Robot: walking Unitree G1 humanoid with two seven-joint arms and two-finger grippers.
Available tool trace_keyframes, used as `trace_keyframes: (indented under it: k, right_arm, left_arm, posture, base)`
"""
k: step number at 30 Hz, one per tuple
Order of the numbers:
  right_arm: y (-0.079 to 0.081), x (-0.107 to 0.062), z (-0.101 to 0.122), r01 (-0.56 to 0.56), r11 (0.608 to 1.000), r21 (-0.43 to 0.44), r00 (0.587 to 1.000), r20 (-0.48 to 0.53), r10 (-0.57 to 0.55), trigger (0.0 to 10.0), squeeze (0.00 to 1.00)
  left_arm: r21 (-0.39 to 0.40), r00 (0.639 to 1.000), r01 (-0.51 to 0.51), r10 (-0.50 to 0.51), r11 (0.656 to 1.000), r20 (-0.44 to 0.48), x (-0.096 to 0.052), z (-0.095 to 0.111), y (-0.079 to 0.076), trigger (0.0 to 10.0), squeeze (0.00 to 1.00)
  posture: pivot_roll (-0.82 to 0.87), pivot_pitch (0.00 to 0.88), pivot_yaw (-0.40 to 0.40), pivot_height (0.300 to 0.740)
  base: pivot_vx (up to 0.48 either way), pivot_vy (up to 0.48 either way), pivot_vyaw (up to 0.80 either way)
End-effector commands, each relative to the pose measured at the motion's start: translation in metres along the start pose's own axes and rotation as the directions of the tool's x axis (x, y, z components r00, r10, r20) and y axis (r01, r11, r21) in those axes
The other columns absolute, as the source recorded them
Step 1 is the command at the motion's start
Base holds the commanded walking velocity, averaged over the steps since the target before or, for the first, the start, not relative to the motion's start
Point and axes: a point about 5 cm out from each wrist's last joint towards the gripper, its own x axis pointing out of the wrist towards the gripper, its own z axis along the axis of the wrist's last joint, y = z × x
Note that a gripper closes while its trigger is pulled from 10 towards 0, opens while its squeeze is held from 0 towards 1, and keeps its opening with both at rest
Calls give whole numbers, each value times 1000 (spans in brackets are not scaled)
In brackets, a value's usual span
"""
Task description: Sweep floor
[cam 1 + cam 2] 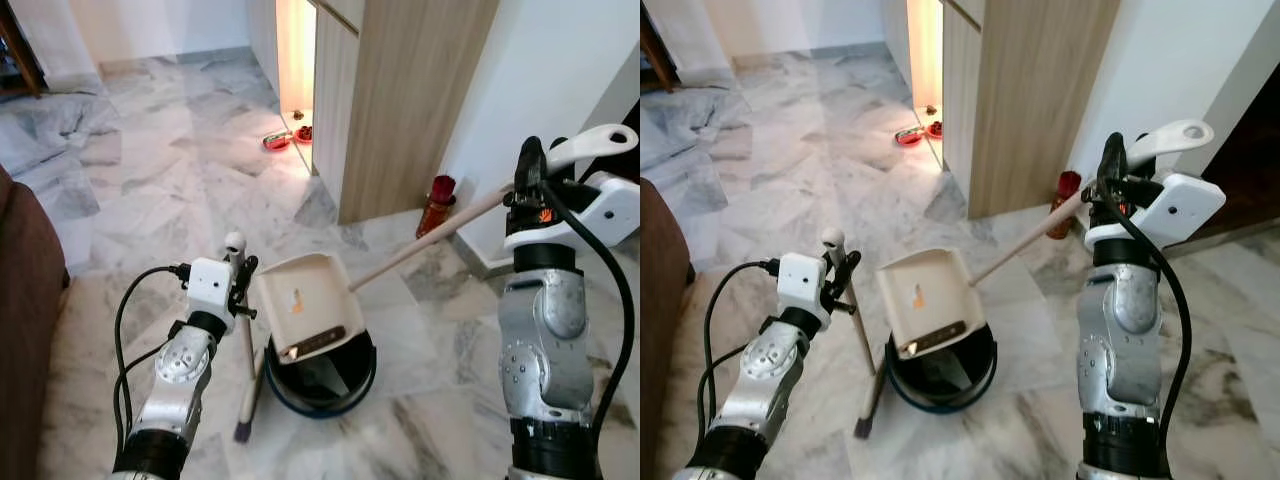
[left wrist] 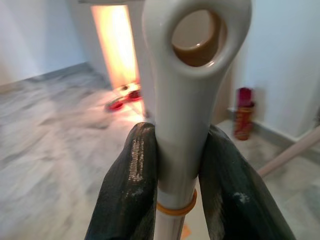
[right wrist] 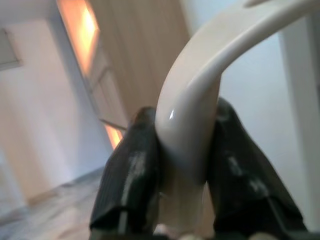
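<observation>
Here, my right gripper (image 3: 182, 170) clamps the cream dustpan (image 1: 300, 300) handle, tilting the pan over a dark round bin (image 1: 322, 378). My left gripper (image 2: 177, 175) pinches the broom (image 1: 246, 375) upright beside it. Open marble floor (image 1: 180, 170) lies ahead; a wooden cabinet (image 1: 400, 110) stands near.

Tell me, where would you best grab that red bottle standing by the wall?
Take the red bottle around its straight body, below the narrower top, coming from the open floor side. It stands upright close against the wall and beside the wooden cabinet, so those sides are blocked. Both claws are busy: the left claw grips the broom, the right claw the dustpan handle.
</observation>
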Motion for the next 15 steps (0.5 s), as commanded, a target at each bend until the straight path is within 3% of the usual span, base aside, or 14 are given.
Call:
trace_keyframes:
  k: [1,15]
  right_arm:
    - [6,5,18,-18,1000,-4,996,92,18,10000,0]
    - [31,2,21,-101,994,-44,986,128,106,10000,0]
  left_arm:
    - [11,999,4,-5,1000,49,1,8,1,10000,0]
    - [19,998,20,-21,1000,55,1,9,-1,10000,0]
  posture:
    - [136,60,-20,740]
    - [136,64,-17,740]
  base:
    - [0,0,0]
    - [0,0,0]
